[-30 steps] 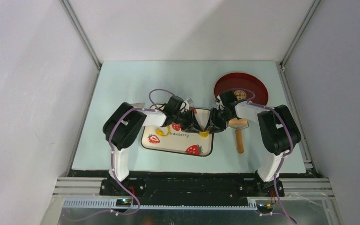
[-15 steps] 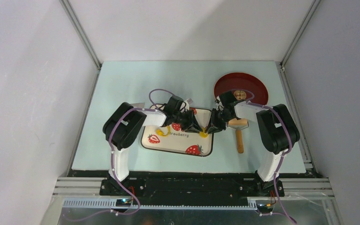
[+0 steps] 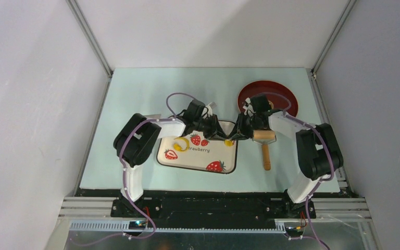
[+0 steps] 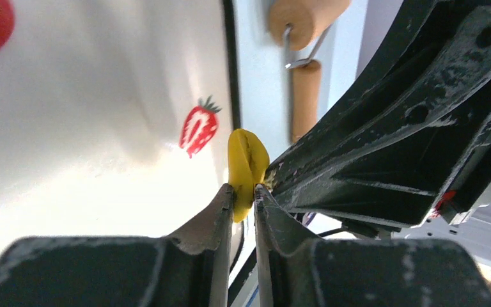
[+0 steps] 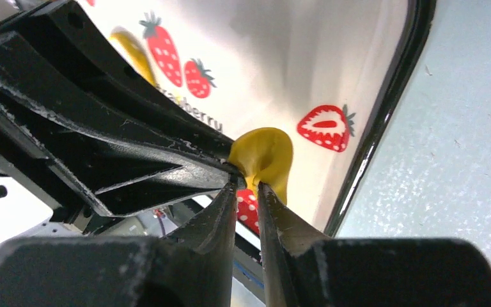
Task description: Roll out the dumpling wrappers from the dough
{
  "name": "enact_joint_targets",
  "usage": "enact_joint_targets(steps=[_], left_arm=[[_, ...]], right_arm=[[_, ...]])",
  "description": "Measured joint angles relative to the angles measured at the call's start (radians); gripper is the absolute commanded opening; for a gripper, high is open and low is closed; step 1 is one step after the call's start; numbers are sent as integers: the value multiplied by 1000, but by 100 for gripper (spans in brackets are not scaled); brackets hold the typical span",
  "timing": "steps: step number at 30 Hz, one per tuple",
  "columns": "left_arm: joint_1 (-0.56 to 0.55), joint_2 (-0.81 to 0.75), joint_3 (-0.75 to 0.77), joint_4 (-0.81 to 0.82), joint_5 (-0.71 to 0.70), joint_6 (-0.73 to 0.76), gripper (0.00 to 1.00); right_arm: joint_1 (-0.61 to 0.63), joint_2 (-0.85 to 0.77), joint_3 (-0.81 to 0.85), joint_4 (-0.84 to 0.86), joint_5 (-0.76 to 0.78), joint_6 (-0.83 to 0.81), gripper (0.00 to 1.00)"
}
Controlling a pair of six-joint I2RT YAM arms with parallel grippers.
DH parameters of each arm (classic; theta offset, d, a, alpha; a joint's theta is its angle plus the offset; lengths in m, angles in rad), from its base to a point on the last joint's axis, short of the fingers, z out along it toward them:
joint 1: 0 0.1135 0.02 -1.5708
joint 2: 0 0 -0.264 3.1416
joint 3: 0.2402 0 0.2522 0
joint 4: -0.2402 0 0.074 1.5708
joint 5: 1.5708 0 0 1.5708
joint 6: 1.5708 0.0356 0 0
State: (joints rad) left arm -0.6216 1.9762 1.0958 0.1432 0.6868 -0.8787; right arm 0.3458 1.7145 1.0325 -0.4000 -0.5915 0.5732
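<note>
A: Our left pincer (image 4: 243, 192) is clamped on the small, bent, bright-yellow soft dough piece (image 4: 247, 157).

B: Our right pincer (image 5: 246, 185) nips the same piece from the opposite side, and the tips almost meet.

A: Seen from overhead, we hold it at centre frame, by the right rim of the white strawberry-print tray (image 3: 192, 159).

B: A yellow dough ring (image 3: 180, 144) lies on the tray's left part. A wooden rolling pin (image 3: 265, 148) lies just right of the tray.
</note>
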Motion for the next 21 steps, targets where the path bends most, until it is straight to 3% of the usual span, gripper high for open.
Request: enact_joint_targets(steps=[9, 21], left_arm=[[3, 2, 129, -29, -3, -23, 25], [4, 174, 545, 19, 45, -121, 25]], right_arm=[[-86, -73, 1, 30, -69, 11, 25], [-277, -75, 114, -45, -92, -53, 26]])
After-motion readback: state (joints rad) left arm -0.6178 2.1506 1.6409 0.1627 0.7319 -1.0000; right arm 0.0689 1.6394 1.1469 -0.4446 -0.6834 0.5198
